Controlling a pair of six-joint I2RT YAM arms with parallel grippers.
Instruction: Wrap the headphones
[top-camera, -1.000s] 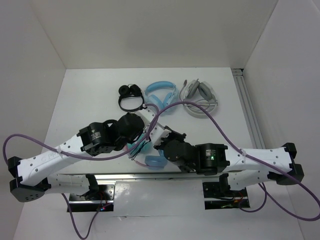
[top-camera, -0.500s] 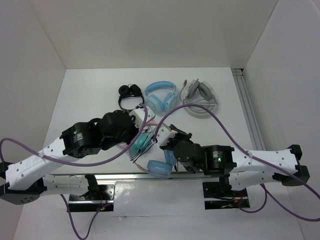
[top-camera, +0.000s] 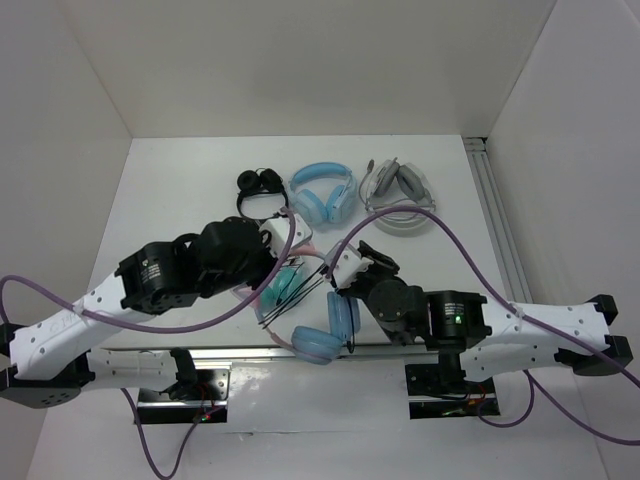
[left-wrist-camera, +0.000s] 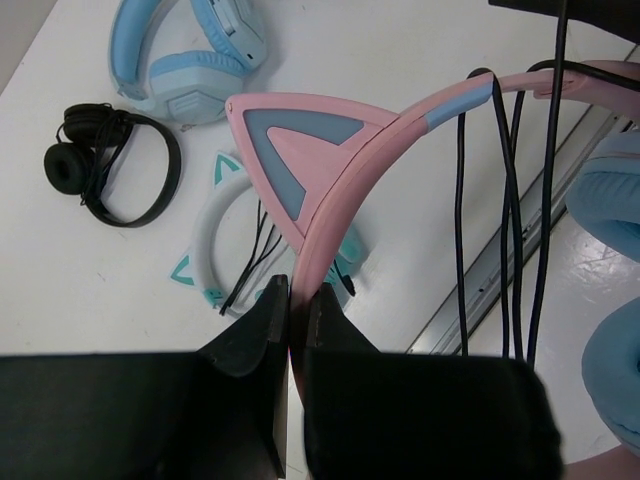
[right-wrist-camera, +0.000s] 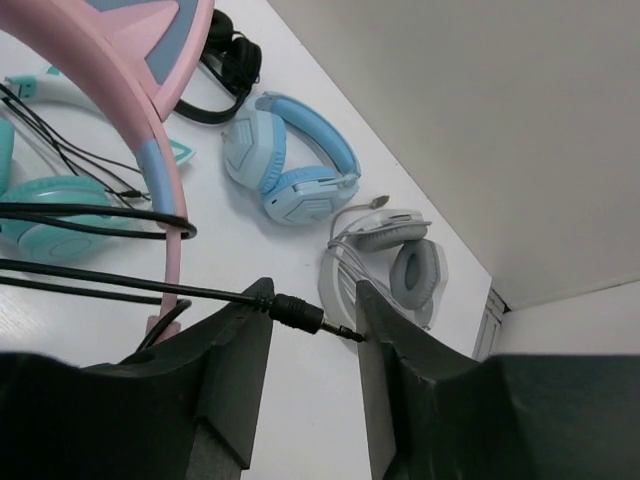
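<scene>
My left gripper (left-wrist-camera: 297, 300) is shut on the pink cat-ear headband (left-wrist-camera: 330, 190) of the headphones and holds it above the table's front edge. The light blue ear cups (top-camera: 318, 343) hang below it, near the front rail. The thin black cable (left-wrist-camera: 510, 200) loops several times round the headband. My right gripper (right-wrist-camera: 313, 295) has the cable's plug (right-wrist-camera: 300, 315) lying across its jaws, with the plug's tip against one finger and the cable taut to the left. In the top view the left gripper (top-camera: 285, 262) and the right gripper (top-camera: 345, 268) are close together.
A teal cat-ear pair (top-camera: 280, 287) with a pale headband (left-wrist-camera: 215, 230) lies under the grippers. At the back lie small black headphones (top-camera: 258, 195), an all-light-blue pair (top-camera: 322, 190) and a grey-white headset (top-camera: 400, 195). A metal rail (left-wrist-camera: 500, 270) runs along the front edge.
The right gripper has moved right and back with the plug, drawing the cable over the headband. The left arm has pulled back a little, and the ear cups now hang further right.
</scene>
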